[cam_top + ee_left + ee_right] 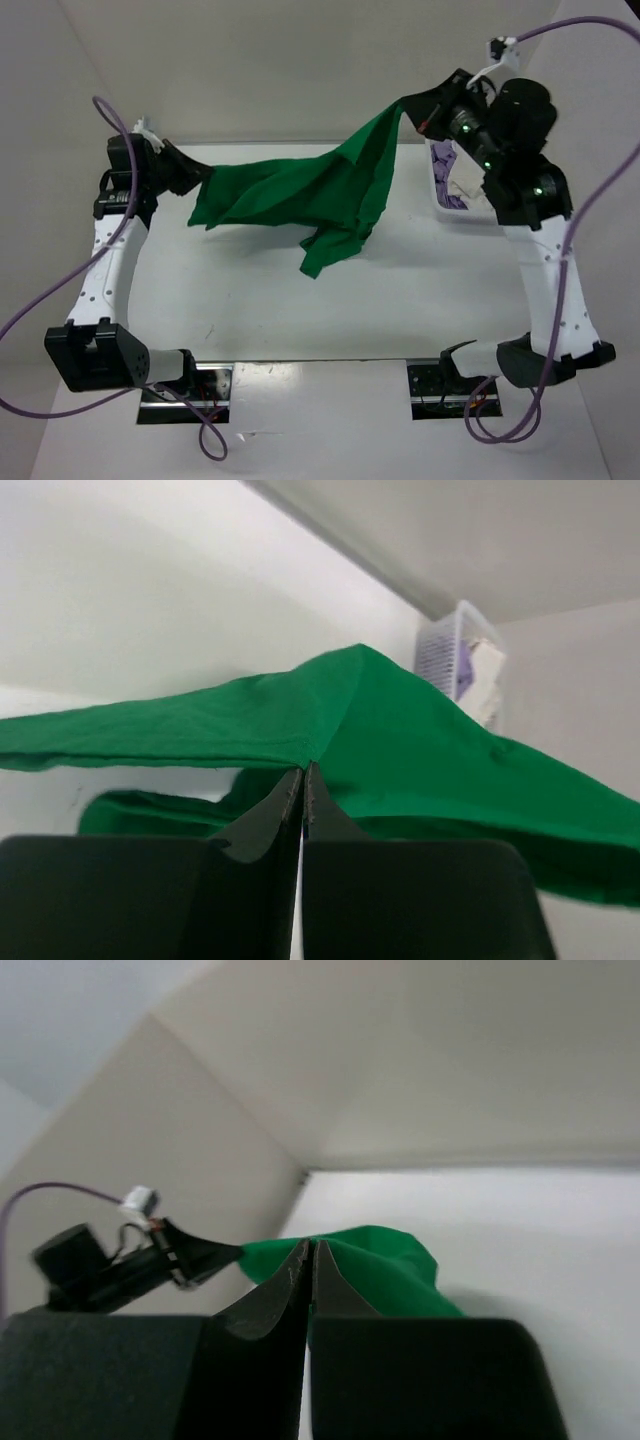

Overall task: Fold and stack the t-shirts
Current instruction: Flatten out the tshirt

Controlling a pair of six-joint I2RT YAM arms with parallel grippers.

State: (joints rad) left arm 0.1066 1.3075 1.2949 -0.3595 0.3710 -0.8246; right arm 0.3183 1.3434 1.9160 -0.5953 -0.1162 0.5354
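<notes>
The bright green t-shirt (310,195) hangs stretched in the air between my two grippers, its lower part drooping at the middle. My left gripper (205,178) is shut on its left edge; in the left wrist view the gripper (304,768) pinches the green cloth (420,740). My right gripper (408,105) is raised at the back right and shut on the shirt's other edge; in the right wrist view the gripper (309,1245) holds the cloth (385,1270). A lavender shirt (452,195) and a white one (484,675) lie in the basket.
A white mesh basket (441,205) stands at the table's right back, behind the right arm; it also shows in the left wrist view (440,650). Purple cables loop beside both arms. White walls enclose the table's back and sides.
</notes>
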